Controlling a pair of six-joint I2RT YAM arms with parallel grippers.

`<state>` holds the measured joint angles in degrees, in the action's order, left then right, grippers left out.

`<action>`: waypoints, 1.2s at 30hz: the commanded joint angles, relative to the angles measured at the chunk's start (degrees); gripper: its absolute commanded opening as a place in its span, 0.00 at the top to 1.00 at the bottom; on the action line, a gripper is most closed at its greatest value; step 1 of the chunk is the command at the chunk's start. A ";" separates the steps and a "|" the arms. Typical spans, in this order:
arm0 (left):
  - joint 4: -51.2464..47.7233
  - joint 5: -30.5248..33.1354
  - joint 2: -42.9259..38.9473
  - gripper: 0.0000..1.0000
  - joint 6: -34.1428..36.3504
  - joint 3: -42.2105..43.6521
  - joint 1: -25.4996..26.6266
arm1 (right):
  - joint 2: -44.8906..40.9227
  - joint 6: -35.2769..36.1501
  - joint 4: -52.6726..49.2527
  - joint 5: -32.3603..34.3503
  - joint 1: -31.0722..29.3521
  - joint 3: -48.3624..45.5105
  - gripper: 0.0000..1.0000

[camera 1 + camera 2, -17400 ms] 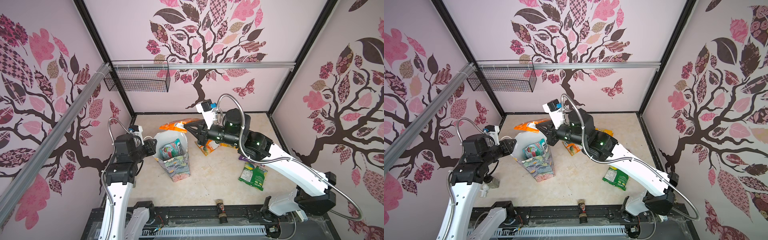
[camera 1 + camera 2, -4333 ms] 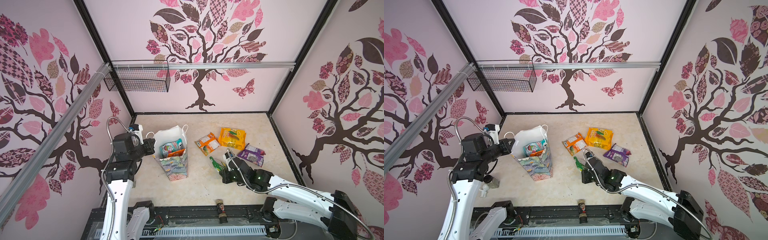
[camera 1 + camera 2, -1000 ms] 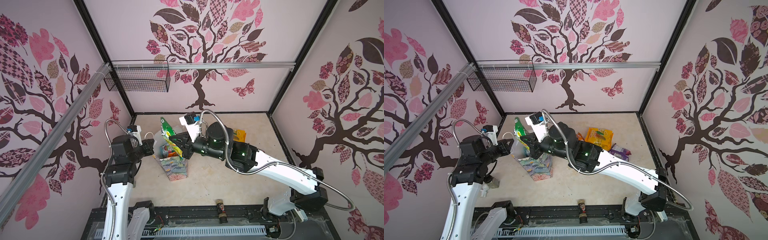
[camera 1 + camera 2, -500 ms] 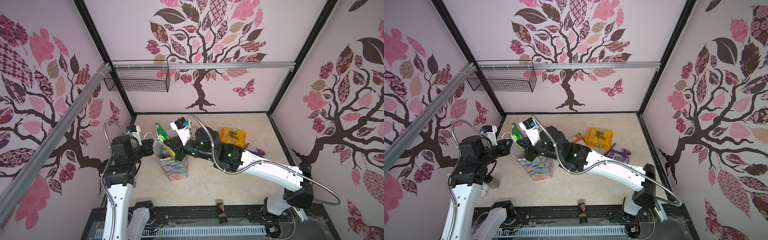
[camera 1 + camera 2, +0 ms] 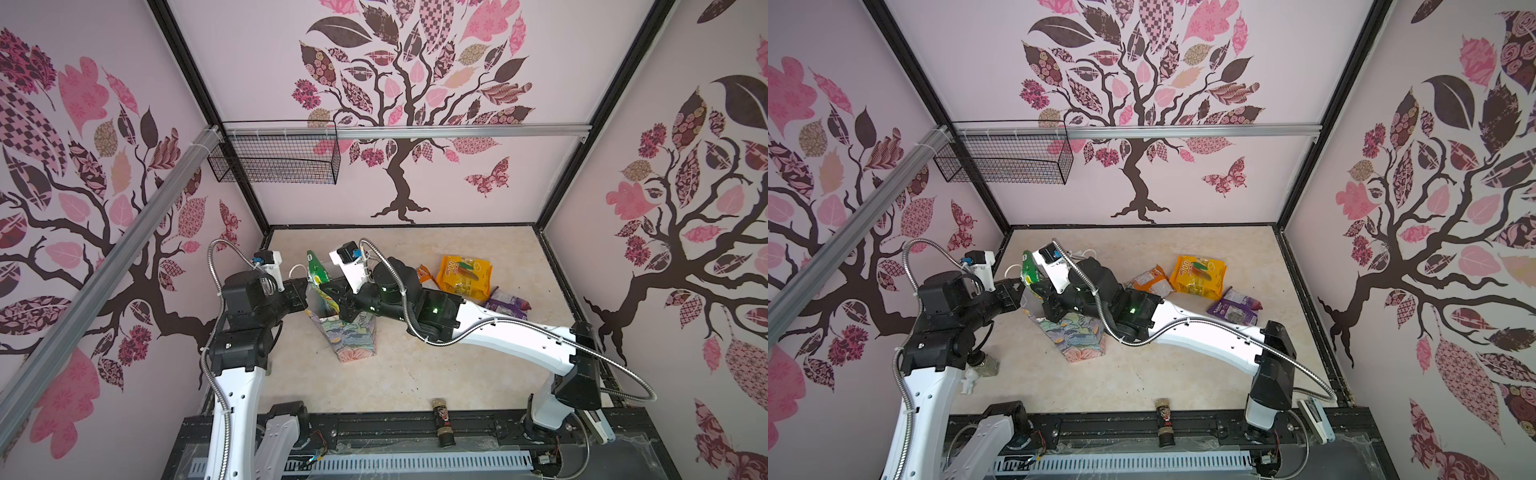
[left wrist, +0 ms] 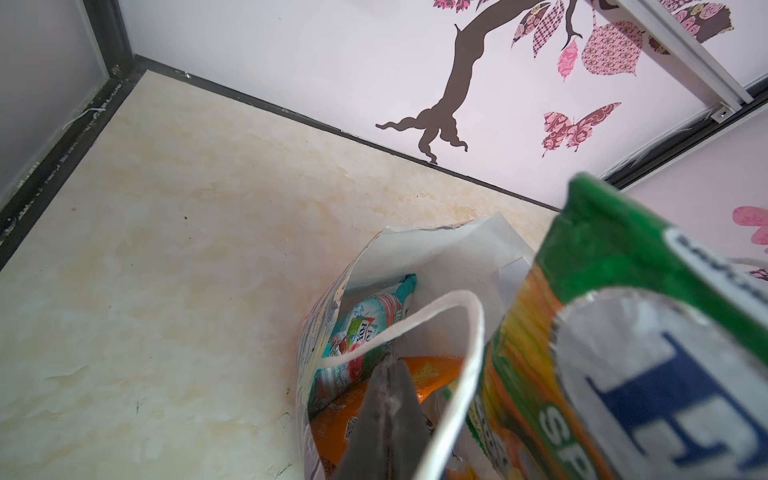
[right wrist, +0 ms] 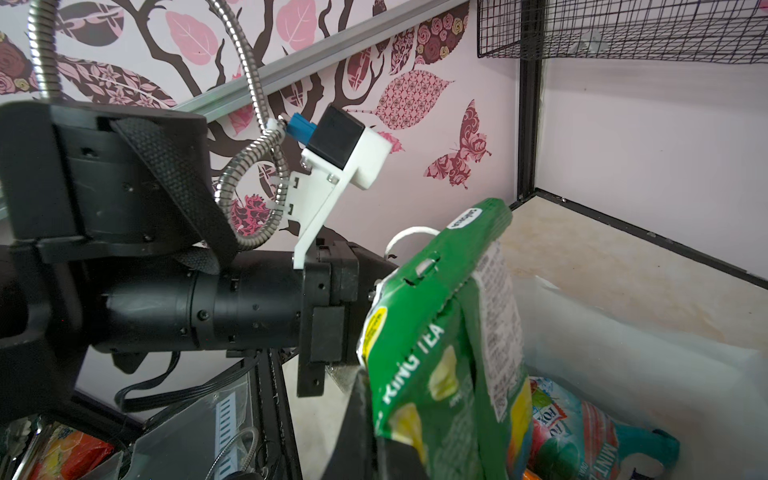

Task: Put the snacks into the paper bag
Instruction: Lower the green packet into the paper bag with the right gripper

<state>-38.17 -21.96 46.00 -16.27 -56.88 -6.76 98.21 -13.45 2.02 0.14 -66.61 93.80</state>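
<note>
Paper bag (image 5: pixel 350 341) stands left of centre on the table, mouth up. The right gripper (image 5: pixel 331 294) reaches across from the right and is clamped on one end of the green packet (image 5: pixel 317 272). The packet stands upright at the bag's mouth, its free end well above the rim. The left gripper (image 6: pixel 390 399) has its jaws pressed together at the bag's left rim by the cord handle. It looks like it is pinching the bag open, but paper or cord, can't tell.

Step in hand is dropping the green packet in. To do it well:
- Sink the held end below the rim before letting go.
- Tip the tall free end inward so it doesn't flop out over the left side.
- Stay clear of the handle loop.
- Left arm holds the rim steady.

Counts:
- Wire basket (image 5: pixel 274 160): one, on the far wall.
- Bag: one.
- Packets seen: six.
  - One is held.
  - Two are inside the bag, the teal packet (image 6: pixel 370 328) and the orange packet (image 6: pixel 419 374).
  - Three are loose on the right, the yellow packet (image 5: pixel 465 276), the purple packet (image 5: pixel 509 301) and the small orange packet (image 5: pixel 1152 284).
- Dark bottle (image 5: pixel 442 419): one, at the near edge.
</note>
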 commanded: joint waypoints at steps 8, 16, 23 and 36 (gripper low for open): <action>1.97 -1.02 -0.11 0.92 -0.23 1.51 -0.24 | 2.74 -1.94 8.94 -2.66 3.74 0.61 1.00; 1.48 -0.98 -0.15 0.92 0.19 1.39 -0.24 | 6.22 -3.54 10.55 -5.62 4.59 2.11 1.00; 1.17 -0.90 -0.32 0.92 0.36 1.41 -0.27 | 8.02 -4.16 11.92 -7.71 4.64 1.87 1.00; 1.08 -0.81 -0.65 0.92 0.36 1.51 -0.19 | 7.37 -4.69 14.96 -9.83 5.29 -1.58 0.97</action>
<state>-38.17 -22.35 45.98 -16.45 -56.88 -6.79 105.84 -18.26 11.92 -8.86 -61.67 92.88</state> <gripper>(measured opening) 0.081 0.045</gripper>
